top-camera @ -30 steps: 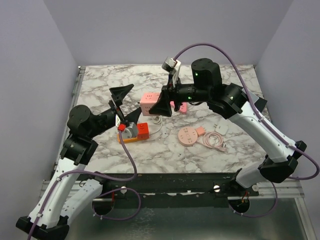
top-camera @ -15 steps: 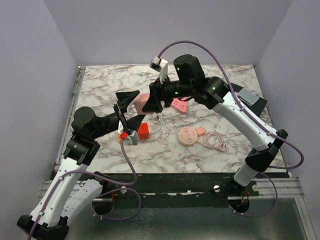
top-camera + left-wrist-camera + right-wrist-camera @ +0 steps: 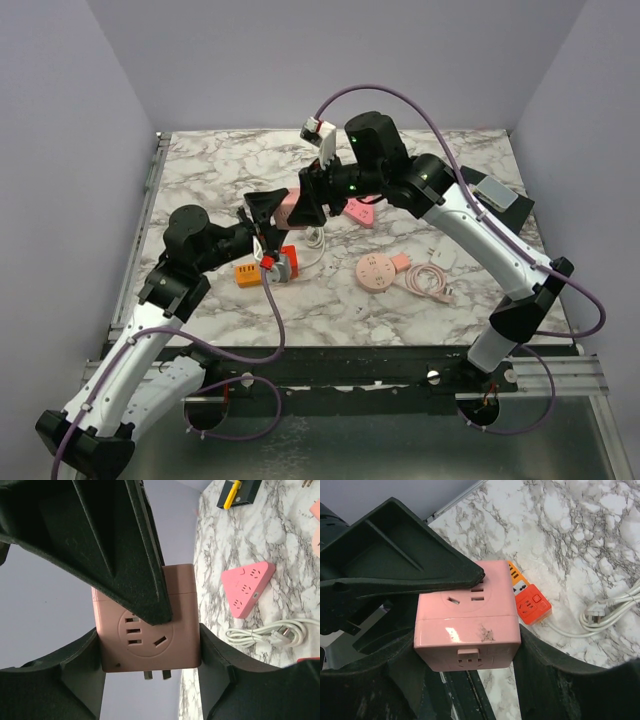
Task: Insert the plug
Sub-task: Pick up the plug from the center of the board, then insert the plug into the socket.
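Right wrist — pink cube (image 3: 466, 611) clamped in right claw (image 3: 468, 642); left claw (image 3: 149, 641) grips too.

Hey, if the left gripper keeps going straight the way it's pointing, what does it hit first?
The left gripper would meet the pink cube socket at once: it sits between its fingers. The right gripper, gripping it too, likely comes next.

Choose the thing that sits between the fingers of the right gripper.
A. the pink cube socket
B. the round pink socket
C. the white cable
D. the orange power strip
A: in the right wrist view the pink cube socket sits between the two fingers of the right gripper, while the orange power strip lies on the table.
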Robot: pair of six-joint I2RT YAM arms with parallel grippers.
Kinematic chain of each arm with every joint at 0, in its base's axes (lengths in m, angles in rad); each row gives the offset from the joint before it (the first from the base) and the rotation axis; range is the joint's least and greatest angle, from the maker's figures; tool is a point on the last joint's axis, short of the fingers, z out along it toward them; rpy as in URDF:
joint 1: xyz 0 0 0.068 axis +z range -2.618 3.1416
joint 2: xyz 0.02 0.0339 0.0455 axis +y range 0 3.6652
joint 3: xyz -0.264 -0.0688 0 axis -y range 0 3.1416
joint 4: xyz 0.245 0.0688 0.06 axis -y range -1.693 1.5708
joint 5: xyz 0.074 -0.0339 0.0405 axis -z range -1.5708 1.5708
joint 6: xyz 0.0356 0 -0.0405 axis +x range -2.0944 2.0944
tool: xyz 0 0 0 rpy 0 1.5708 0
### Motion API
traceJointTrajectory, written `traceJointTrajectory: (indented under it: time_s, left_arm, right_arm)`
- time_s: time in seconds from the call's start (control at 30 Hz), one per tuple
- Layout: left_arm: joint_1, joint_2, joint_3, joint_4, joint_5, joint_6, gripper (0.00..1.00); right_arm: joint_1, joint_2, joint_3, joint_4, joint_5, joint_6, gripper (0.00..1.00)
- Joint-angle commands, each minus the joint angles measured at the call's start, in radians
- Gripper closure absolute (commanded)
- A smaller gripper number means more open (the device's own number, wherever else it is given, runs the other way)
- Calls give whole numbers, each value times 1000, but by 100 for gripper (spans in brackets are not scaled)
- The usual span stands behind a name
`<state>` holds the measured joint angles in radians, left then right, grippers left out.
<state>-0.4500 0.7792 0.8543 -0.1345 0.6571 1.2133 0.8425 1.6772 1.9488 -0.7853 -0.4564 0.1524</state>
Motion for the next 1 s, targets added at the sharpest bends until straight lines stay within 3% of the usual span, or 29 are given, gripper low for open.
traceJointTrajectory:
  time_s: [0.0, 0.07, 0.17, 0.23, 0.47, 0.8, 0.87, 0.97]
  left_arm:
    - [-29, 19, 18, -11, -45, 21, 96]
    - [-33, 24, 22, 10, -61, -31, 100]
    - [-35, 28, 22, 69, -86, -132, 100]
    - [-35, 29, 21, 101, -96, -184, 100]
    - [-35, 14, 2, 115, -85, -201, 100]
    - [-36, -8, -18, 115, -81, -203, 100]
    - [-36, -11, -21, 115, -82, -203, 100]
    - [-36, -14, -24, 114, -82, -205, 100]
  right_arm:
    - [6, -12, -51, 74, 7, 55, 33]
    - [6, -45, -108, 145, 43, 80, 13]
    - [7, -115, -228, 304, 115, 143, 4]
    - [6, -150, -303, 382, 138, 182, 6]
    - [6, -168, -340, 411, 174, 231, 34]
    - [6, -168, -294, 388, 211, 214, 15]
    - [6, -168, -292, 395, 206, 219, 16]
    - [6, -162, -289, 394, 194, 223, 29]
